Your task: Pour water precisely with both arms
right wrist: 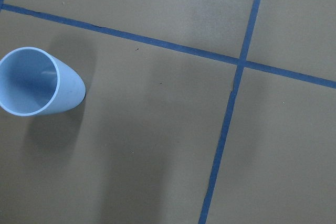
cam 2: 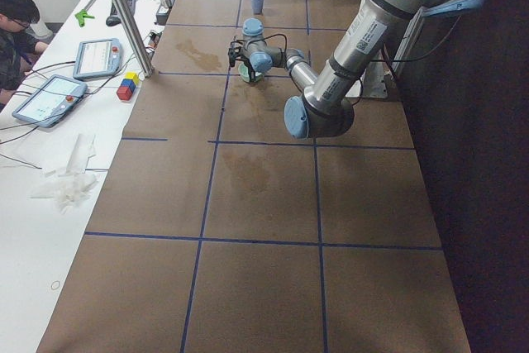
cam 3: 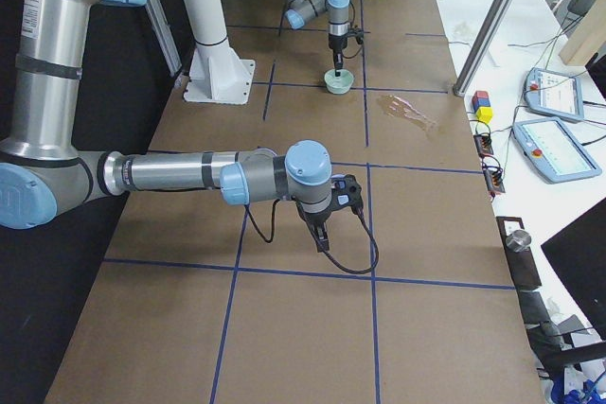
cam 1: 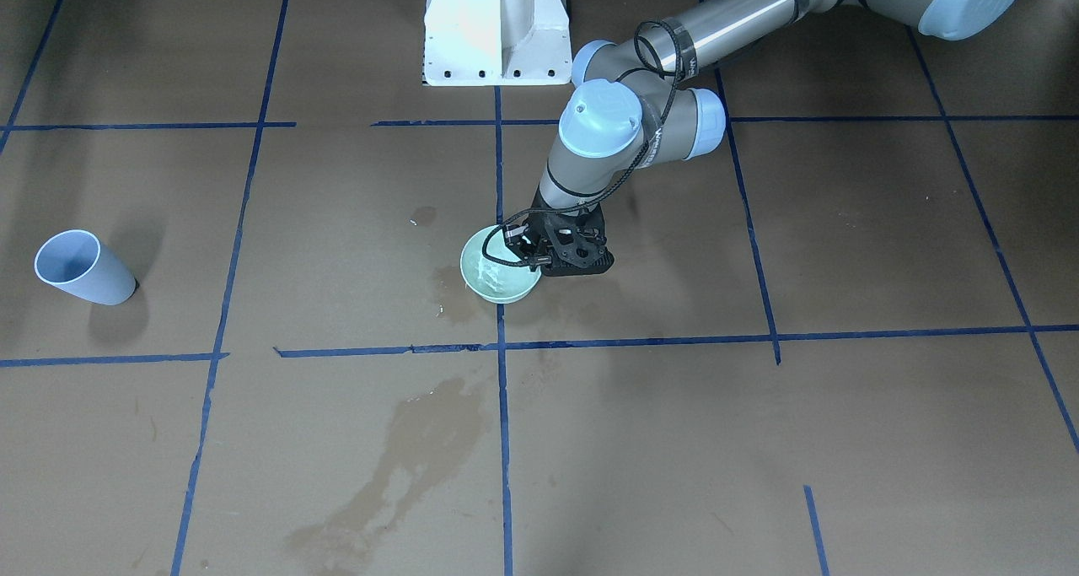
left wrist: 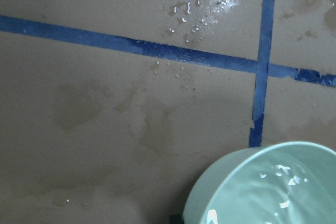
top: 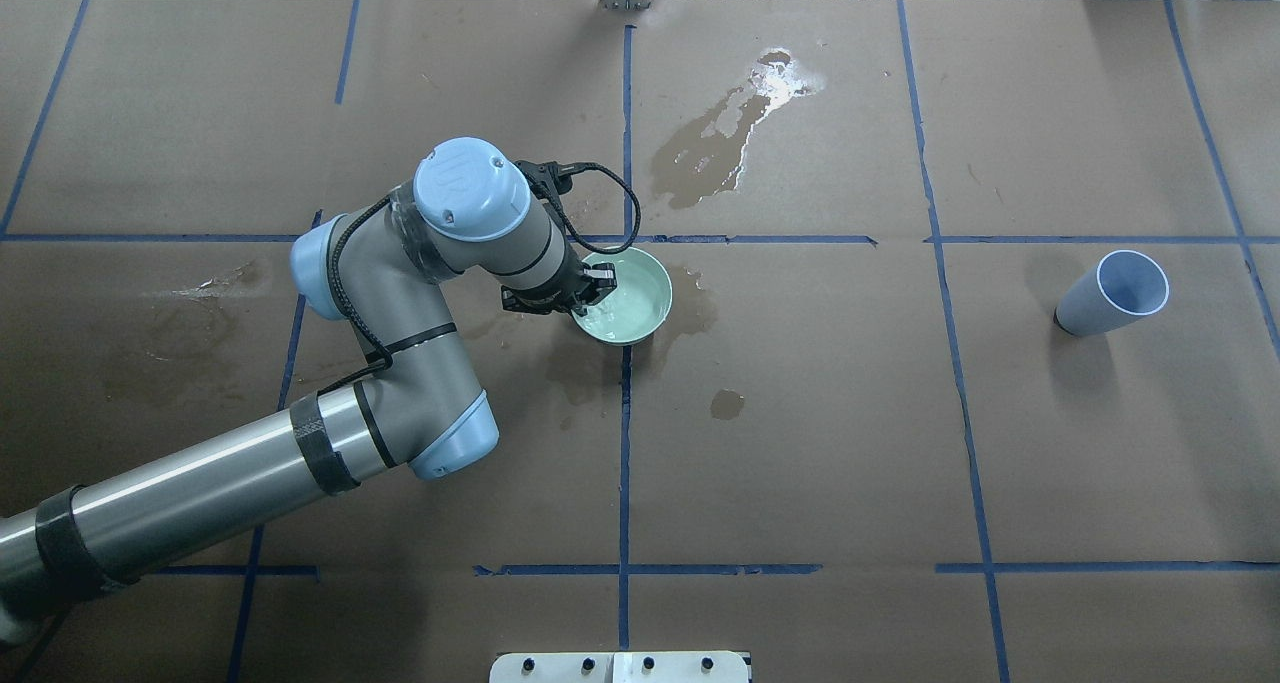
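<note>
A pale green bowl (cam 1: 506, 294) stands near the table's middle with the water (cam 1: 491, 274) in it, showing whitish glints. My left gripper (cam 1: 516, 247) points down at the bowl's rim and is starting to open on it, one finger inside and one outside. In the overhead view the left gripper (top: 597, 285) is at the bowl's (top: 622, 340) left rim. The left wrist view shows the bowl (left wrist: 220, 195) and the water (left wrist: 283, 182) at bottom right. My right gripper (cam 3: 322, 238) hangs low over the table, seen only in the exterior right view; I cannot tell its state.
An empty light-blue cup (top: 1115, 293) stands far to the right, also seen in the right wrist view (right wrist: 37, 82). Wet patches (top: 730, 133) darken the brown paper beyond and around the bowl. The white pedestal (cam 1: 497, 28) stands at the robot's side.
</note>
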Available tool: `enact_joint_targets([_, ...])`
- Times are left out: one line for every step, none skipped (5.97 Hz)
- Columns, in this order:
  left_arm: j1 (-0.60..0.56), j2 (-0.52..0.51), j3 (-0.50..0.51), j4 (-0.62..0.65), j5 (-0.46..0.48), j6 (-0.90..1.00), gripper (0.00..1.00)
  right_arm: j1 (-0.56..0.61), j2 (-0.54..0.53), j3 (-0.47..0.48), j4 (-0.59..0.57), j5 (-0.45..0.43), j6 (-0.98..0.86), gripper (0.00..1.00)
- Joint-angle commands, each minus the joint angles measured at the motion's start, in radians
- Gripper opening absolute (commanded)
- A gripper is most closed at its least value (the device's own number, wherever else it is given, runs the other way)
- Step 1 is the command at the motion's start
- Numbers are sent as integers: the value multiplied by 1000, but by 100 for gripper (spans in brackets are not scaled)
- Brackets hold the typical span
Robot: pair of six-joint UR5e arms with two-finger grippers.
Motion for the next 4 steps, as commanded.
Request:
enact_joint_targets([-3,0,-8,1,0,9,87,-1,3,0,2,0,0,100])
enact_joint_targets([-31,7,-50,12,-8,11,94,-3,9,3,3,1,2,100])
enact_joint_targets([-63,71,-132,33,-36,11,96,-7,14,9,0,1,2,100])
enact_joint_targets([-115,128,-212,82,-94,64,96,-10,35,11,-2,3,12,100])
